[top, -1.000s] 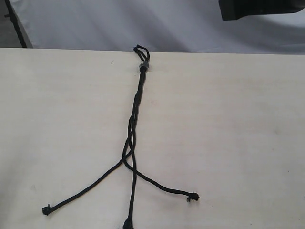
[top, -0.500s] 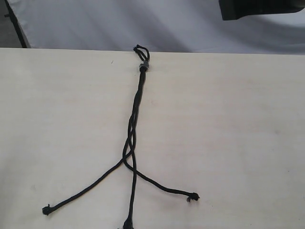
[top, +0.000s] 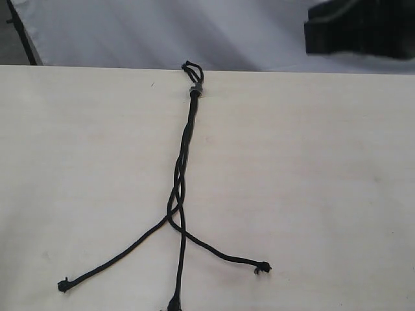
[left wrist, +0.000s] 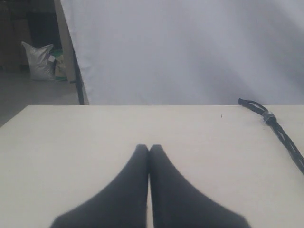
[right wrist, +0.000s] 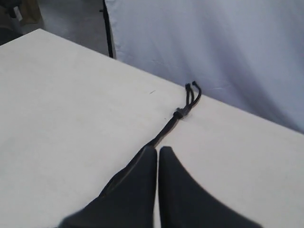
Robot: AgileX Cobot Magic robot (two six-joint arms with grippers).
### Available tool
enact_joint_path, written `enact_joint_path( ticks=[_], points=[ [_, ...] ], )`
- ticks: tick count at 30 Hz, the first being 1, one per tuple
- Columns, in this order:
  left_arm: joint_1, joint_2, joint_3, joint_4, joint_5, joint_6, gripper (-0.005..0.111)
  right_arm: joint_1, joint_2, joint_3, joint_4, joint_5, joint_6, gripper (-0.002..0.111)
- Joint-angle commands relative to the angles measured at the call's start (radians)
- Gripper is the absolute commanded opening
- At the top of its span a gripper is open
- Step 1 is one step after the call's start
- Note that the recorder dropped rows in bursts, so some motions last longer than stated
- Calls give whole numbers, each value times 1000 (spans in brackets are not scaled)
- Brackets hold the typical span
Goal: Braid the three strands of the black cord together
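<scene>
**Black left gripper (left wrist: pixel 149 148) and right gripper (right wrist: pixel 158 151) both closed and empty; black cord (top: pixel 185 149) flat on table (top: pixel 324 194)**

Pale wood table fills most of the exterior view, with a white backdrop (top: pixel 194 32) behind its far edge. A dark blurred block (top: pixel 363 29) sits at the upper right of that view, above the table; can't tell which part of the arm it is.

Left gripper: fingertips pressed together, nothing between them. It is over bare tabletop and well apart from the cord, which shows only at the side of the left wrist view.

Right gripper: fingers drawn together with only a hairline slit, nothing clamped. The cord runs out from behind one fingertip toward the far edge. Can't tell if that finger touches the cord or is just above it.

The cord lies lengthwise down the middle of the table. Its upper part is loosely twisted together, then the three strands (top: pixel 179 272) fan out toward the near edge:
- left strand (top: pixel 130 245) angles to the near-left and ends in a knotted tip
- middle strand runs straight to the bottom edge of the view
- right strand (top: pixel 220 255) angles to the near-right and ends in a frayed tip

The small loop (top: pixel 192 67) sits at the far table edge, with the greyish band (top: pixel 195 89) just below it.
</scene>
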Motion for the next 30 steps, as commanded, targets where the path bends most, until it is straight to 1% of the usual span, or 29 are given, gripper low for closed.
enact_joint_path(
  ticks=[1,5,8,11,21,23,24,25,28,30],
  points=[
    [1,-5,2,-3,1,-10,0,6,-162,239,39,-112,20,2],
    [1,-5,2,-3,1,-10,0,6,-312,479,39,-304,109,2],
    [1,-5,2,-3,1,-10,0,6,-419,621,39,-383,123,2],
    [1,-5,2,-3,1,-10,0,6,-504,730,39,-398,121,2],
    [1,-5,2,-3,1,-10,0,-1,-711,932,39,-382,121,2],
    [1,-5,2,-3,1,-10,0,-56,-757,961,39,-410,121,2],
    [1,-5,2,-3,1,-10,0,-103,-774,961,39,-405,121,2],
    [1,-5,2,-3,1,-10,0,-160,-800,961,37,-360,121,2],
    [1,-5,2,-3,1,-10,0,-333,-857,961,39,-363,128,2],
    [1,-5,2,-3,1,-10,0,-408,-892,961,39,-361,128,2]
  ],
)
